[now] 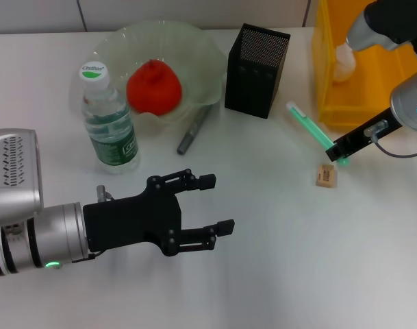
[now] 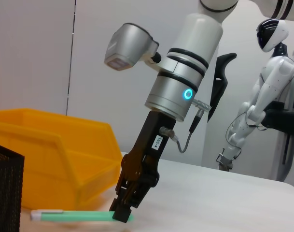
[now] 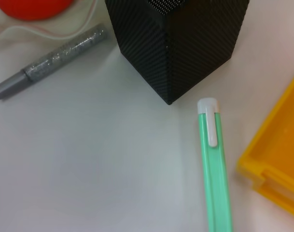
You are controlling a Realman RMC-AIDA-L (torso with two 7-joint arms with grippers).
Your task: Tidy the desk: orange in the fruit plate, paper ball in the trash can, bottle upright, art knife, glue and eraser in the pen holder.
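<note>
The right gripper point(image 1: 343, 153) is closed on one end of the green art knife point(image 1: 309, 123), which lies between pen holder point(image 1: 257, 70) and trash can point(image 1: 359, 68). It looks light, stiff, slippery; gripping nearer its middle seems safer. The left gripper point(image 1: 218, 203) hovers, fingers apart.

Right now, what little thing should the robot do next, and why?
Probably lift the green art knife with the right hand. That hand already sits at the knife's end on the table, beside the trash can, and the pen holder stands close by.
</note>
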